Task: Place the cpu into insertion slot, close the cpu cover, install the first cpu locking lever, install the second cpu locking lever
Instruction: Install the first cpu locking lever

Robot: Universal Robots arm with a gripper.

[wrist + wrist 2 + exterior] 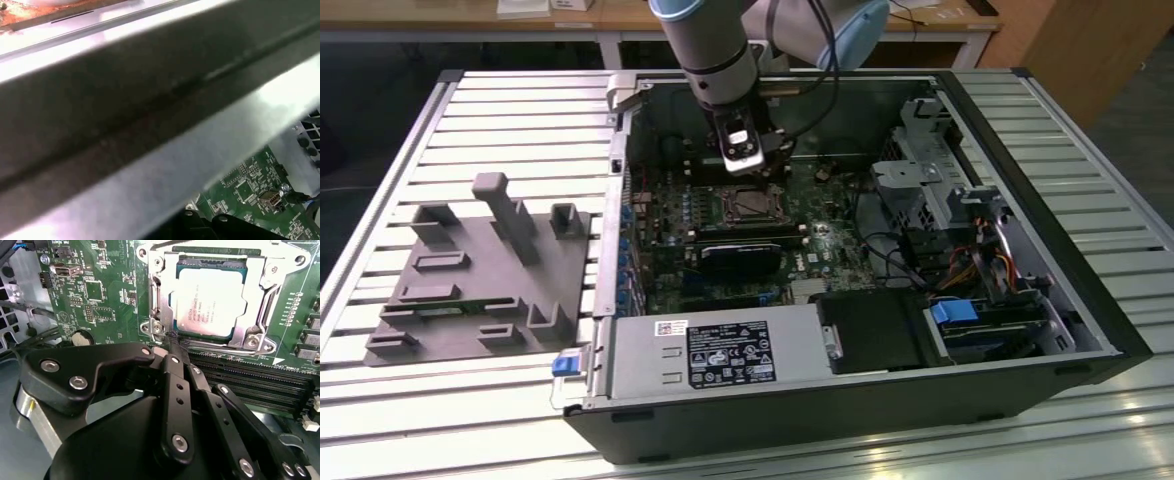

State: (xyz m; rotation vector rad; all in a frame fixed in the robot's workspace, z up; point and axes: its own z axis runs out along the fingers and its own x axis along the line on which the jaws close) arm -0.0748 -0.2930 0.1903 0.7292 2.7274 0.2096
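Looks like the locking step: closed pincer point(172, 352) at cpu cover point(260, 290) corner, cpu point(210, 295) inside, calling for gentle push.

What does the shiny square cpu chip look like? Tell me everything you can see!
In the second wrist view the cpu is a flat square chip with a silvery-grey metal top, small dark print and a thin green edge. It lies flat in its socket on the green motherboard. The silver cpu cover is down around it, with its frame resting along the chip's sides. The gripper is near one corner of the frame, not touching the chip.
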